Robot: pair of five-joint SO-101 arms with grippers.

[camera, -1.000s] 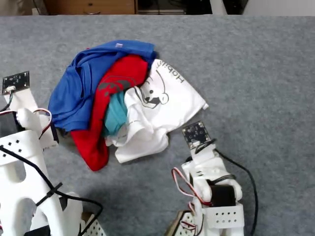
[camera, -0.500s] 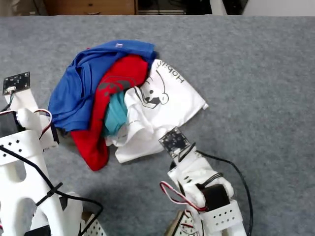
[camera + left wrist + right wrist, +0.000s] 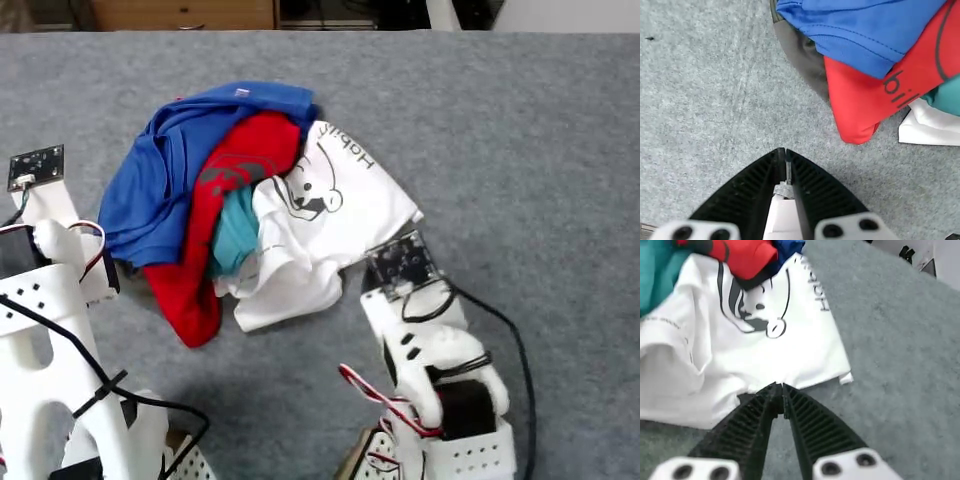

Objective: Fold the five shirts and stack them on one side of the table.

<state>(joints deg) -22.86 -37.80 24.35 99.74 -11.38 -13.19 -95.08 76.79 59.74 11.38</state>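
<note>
A heap of shirts lies left of the table's middle: a blue shirt (image 3: 165, 165) (image 3: 865, 25), a red shirt (image 3: 235, 170) (image 3: 875, 95), a teal shirt (image 3: 235, 235) (image 3: 655, 270) and a white shirt (image 3: 340, 200) (image 3: 740, 340) with a bear print. A dark grey shirt (image 3: 800, 55) peeks out under the blue one. My left gripper (image 3: 781, 155) is shut and empty over bare carpet, a short way from the red shirt's tip. My right gripper (image 3: 779, 388) is shut, its tips raised by the white shirt's near hem, with no cloth visible between them.
The grey carpeted table (image 3: 520, 150) has wide free room right of the heap and behind it. The left arm (image 3: 50, 290) stands at the front left, the right arm (image 3: 430, 350) at the front middle. Wooden furniture (image 3: 185, 12) lines the far edge.
The right arm swung left along the white shirt's near edge, then up and back right, ending near the shirt's right corner. The left arm and the heap have not moved.
</note>
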